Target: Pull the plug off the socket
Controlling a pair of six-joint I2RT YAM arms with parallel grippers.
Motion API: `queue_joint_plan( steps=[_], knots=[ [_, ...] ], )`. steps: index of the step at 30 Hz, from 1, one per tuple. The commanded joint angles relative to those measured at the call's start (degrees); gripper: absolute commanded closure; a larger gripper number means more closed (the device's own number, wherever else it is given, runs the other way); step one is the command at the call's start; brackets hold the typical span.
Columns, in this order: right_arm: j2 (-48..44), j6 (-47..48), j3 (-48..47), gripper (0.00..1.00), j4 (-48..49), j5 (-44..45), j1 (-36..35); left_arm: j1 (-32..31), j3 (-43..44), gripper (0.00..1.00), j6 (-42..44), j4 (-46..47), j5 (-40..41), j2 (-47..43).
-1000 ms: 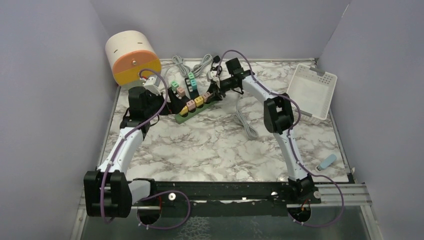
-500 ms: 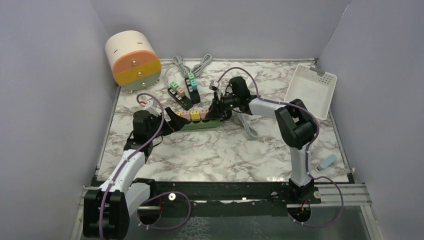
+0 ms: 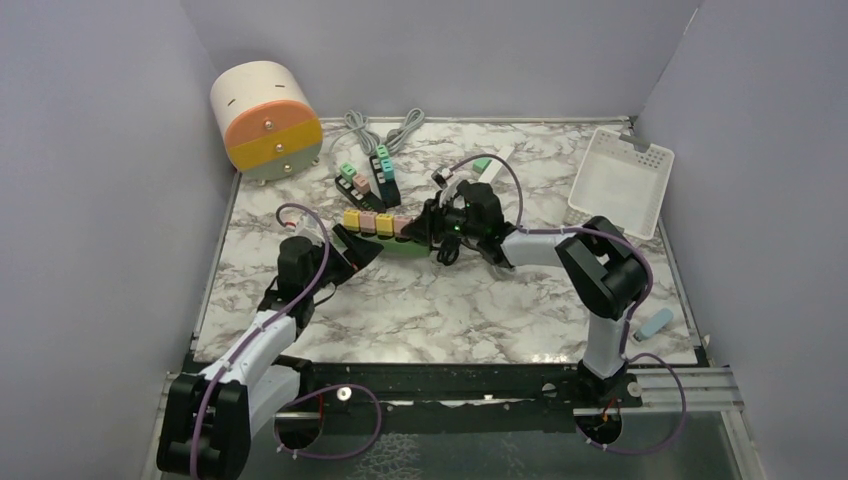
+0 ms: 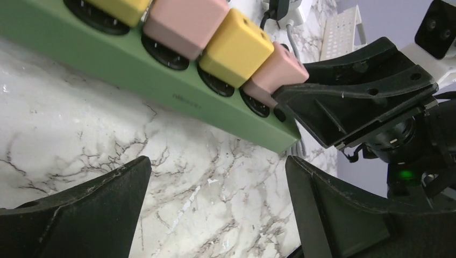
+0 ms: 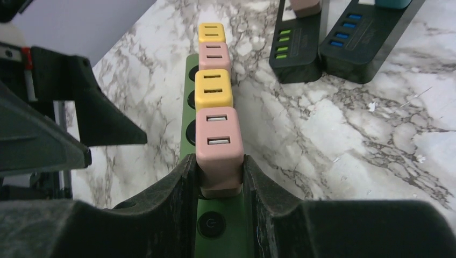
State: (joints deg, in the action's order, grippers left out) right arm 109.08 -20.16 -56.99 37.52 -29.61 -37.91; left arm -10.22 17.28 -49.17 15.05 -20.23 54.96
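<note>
A green power strip (image 3: pixel 392 243) lies on the marble table with yellow, pink, yellow and pink plugs in a row. My right gripper (image 5: pixel 219 161) is shut on the end pink plug (image 5: pixel 218 141), which sits in its socket next to the strip's power button (image 5: pixel 211 224). In the top view the right gripper (image 3: pixel 426 231) is at the strip's right end. My left gripper (image 4: pixel 218 166) is open and empty over bare marble just in front of the strip (image 4: pixel 161 80). It shows in the top view (image 3: pixel 352 250) by the strip's left end.
Two black power strips (image 3: pixel 365 182) with plugs lie behind the green one, with grey cables (image 3: pixel 385 130) beyond. A cream and orange cylinder (image 3: pixel 266 118) stands back left. A white basket (image 3: pixel 620 180) is back right. A pale blue item (image 3: pixel 655 323) lies front right.
Both arms have drawn back toward the near side. The green strip has shifted and turned with them. The right gripper now grips the end pink plug, and the left gripper is off the strip.
</note>
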Motion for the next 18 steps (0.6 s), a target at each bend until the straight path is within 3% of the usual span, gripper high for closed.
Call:
queue_joint_plan(
  steps=[1,8,18],
  knots=[
    [-3.61,-4.14,-0.65,0.99,12.54,7.67,-1.55,-0.99,-1.56,0.01,-7.93,2.37,2.52,-1.62],
    [-4.93,-0.86,0.48,0.99,14.58,6.0,-3.6,-1.38,-1.94,0.01,-12.67,3.67,6.11,0.8],
    [-8.49,1.51,4.3,0.99,16.78,5.23,-4.62,-1.47,-1.83,0.01,-23.15,13.69,5.64,14.17]
  ],
)
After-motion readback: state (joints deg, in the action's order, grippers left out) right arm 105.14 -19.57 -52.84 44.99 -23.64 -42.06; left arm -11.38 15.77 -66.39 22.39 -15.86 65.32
